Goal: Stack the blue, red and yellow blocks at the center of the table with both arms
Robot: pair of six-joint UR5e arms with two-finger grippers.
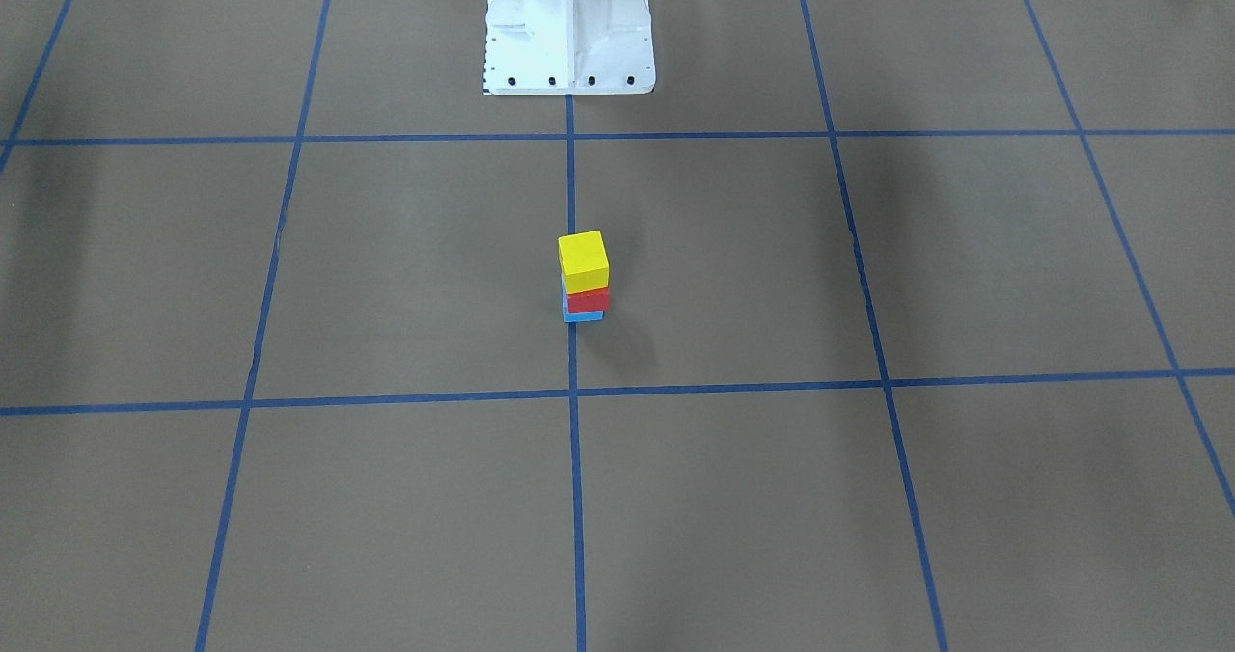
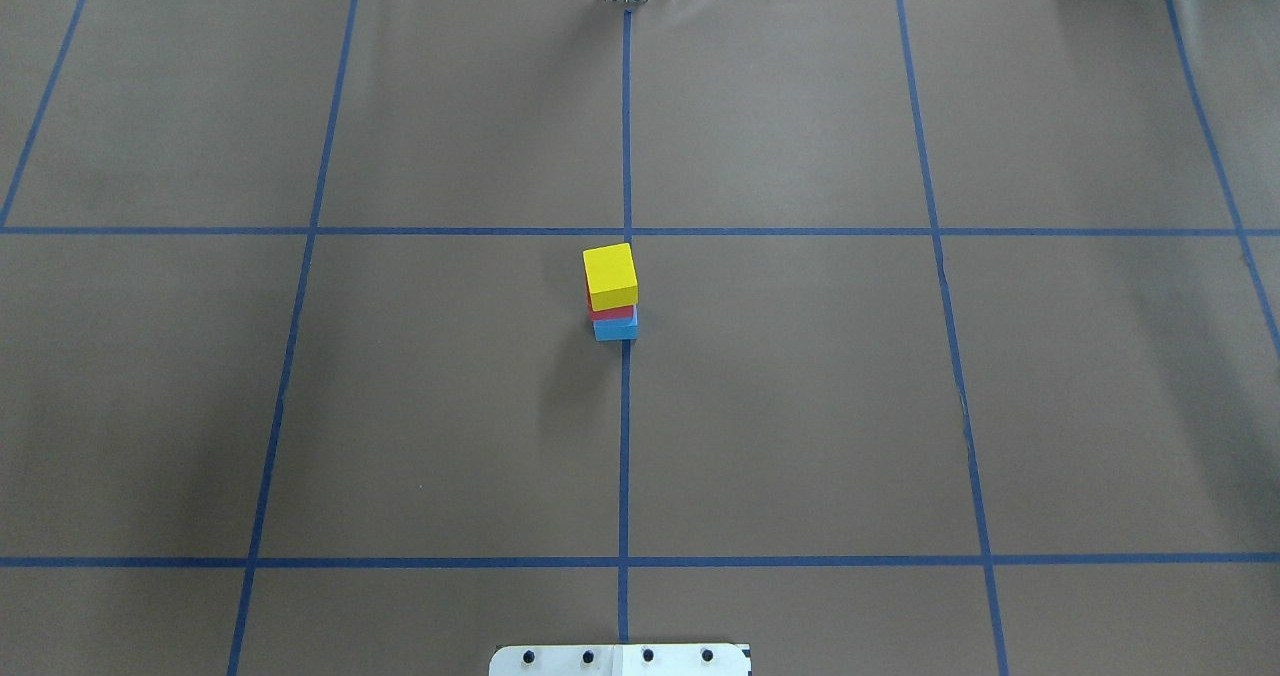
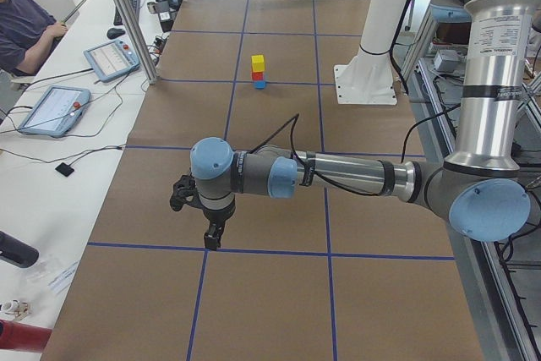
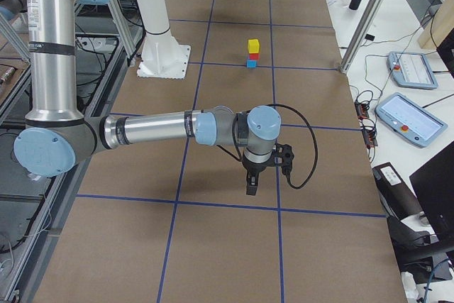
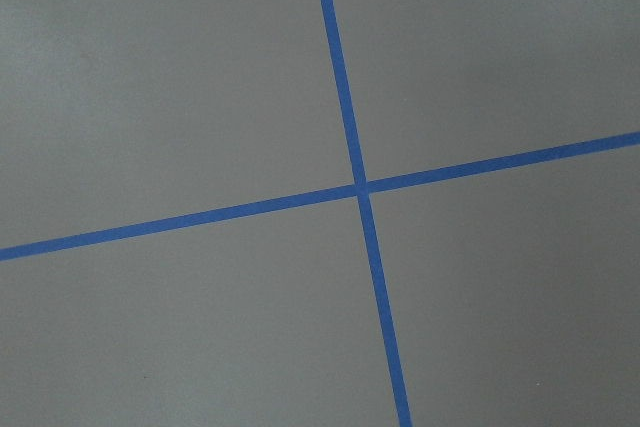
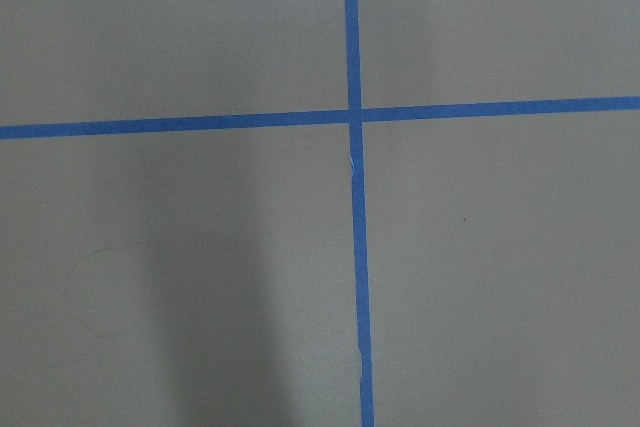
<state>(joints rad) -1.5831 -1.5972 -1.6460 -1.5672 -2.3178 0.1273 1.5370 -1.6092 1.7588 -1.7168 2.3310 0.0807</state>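
**A:** How far along is the stacking?

**B:** Done, as far as I can judge. The blue block [image 1: 584, 315] sits on the table [image 1: 868, 498]; the red block [image 1: 589, 299] rests on it; the yellow block [image 1: 584, 258] is on top; all three touch in one upright column.

**A:** Is it at the centre?

**B:** It stands on the middle tape line [image 2: 624, 436], between two cross lines and in front of the white pedestal [image 1: 567, 35]; that reads as the centre to me.

**A:** Is the pile neat?

**B:** Not quite flush; from overhead the yellow block looks turned slightly against the two below, and a sliver of the blue one shows past the red; nothing leans, though.

**A:** And the grippers?

**B:** The left gripper [image 3: 211, 241] hangs high over the table towards its own end, well apart from the stack; the right gripper [image 4: 250, 189] does likewise at the opposite end. Neither can be carrying a block, since all three are in the pile; whether the jaws are spread or closed I cannot tell, as only the side views show them. Both wrist cameras show just bare table and tape crossings.

**A:** So what is left?

**B:** Nothing of the stacking, by my reckoning; at most, parking the arms.
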